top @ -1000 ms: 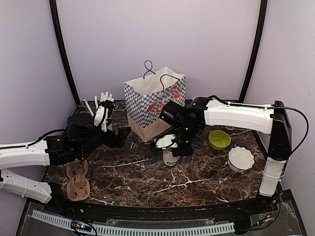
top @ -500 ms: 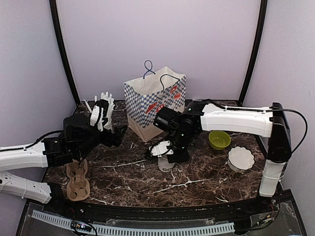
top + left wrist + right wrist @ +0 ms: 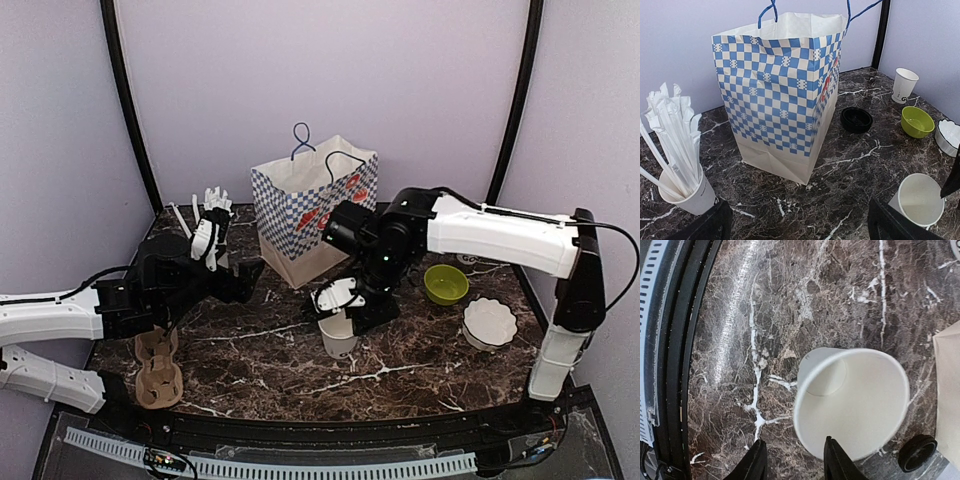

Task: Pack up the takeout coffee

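A white paper cup (image 3: 338,337) (image 3: 855,410) stands upright and lidless on the marble table in front of the bag. My right gripper (image 3: 346,312) (image 3: 792,465) hovers over it with its jaws apart, straddling the cup's near rim. A second white cup (image 3: 903,85) stands at the back right, also without a lid. One black lid (image 3: 856,120) lies on the table beside the checkered paper bag (image 3: 315,210) (image 3: 785,95). At the left my left gripper (image 3: 250,275) (image 3: 800,231) is open and holds nothing, facing the bag.
A cup full of white straws (image 3: 210,235) (image 3: 685,185) stands back left. A cardboard cup carrier (image 3: 157,365) lies front left. A lime-green bowl (image 3: 446,284) and a white scalloped bowl (image 3: 490,322) sit at the right.
My right gripper brought the cup slightly forward and down onto the table, then spread its jaws off the rim. The left arm barely shifted.
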{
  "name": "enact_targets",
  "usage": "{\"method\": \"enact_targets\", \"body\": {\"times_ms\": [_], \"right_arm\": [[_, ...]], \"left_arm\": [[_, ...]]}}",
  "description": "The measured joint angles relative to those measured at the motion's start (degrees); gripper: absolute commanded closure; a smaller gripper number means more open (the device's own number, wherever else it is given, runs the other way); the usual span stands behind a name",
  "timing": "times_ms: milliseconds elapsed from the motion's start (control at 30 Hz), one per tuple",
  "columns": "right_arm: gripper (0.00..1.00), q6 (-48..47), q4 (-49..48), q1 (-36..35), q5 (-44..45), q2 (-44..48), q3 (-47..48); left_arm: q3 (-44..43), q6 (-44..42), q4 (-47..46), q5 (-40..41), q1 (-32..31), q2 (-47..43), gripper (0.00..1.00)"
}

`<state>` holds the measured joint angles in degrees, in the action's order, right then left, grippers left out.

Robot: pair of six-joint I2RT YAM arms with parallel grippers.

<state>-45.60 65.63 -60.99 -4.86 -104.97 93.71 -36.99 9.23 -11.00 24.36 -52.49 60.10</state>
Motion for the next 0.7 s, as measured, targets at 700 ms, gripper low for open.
{"method": "enact_targets", "body": {"times_ms": [700], "right_arm": [[0.60,12.11,-4.13,26.18,2.84,-5.84,7.43]], "left_arm": [[-4.09,-1.27,-0.11,-8.09,0.22,6.01,0.10]]}}
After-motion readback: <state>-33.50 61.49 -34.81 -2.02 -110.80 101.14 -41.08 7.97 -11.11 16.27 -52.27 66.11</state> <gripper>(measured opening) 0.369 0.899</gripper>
